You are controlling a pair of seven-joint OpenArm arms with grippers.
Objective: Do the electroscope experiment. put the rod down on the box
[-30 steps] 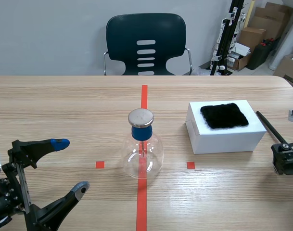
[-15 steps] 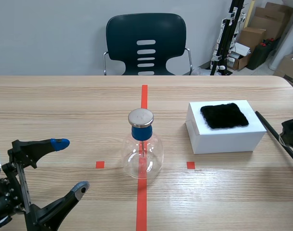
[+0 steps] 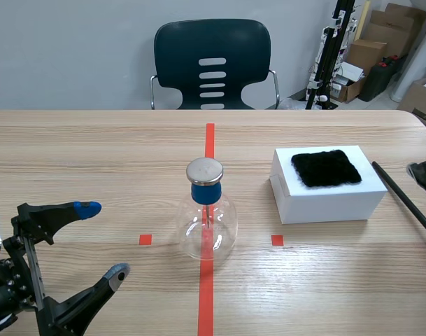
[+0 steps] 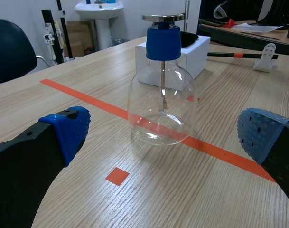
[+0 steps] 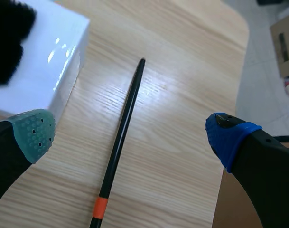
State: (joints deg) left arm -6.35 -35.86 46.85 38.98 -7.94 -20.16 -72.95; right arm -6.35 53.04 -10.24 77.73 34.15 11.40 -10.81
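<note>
Two open claws, nothing clamped. Left claw (image 3: 103,240) at table's (image 3: 94,154) near edge; right claw (image 5: 132,134) over rod (image 5: 130,102) at right edge.

Partial views: rod, right arm, box.
Scene view: right arm (image 3: 425,175) shows only a black sliver at the edge; rod (image 3: 401,197) leaves the frame at its near end. Right wrist view: the rod is cut off just past its orange band (image 5: 101,207); box (image 5: 54,52) and cloth (image 5: 9,38) show one corner only.
</note>
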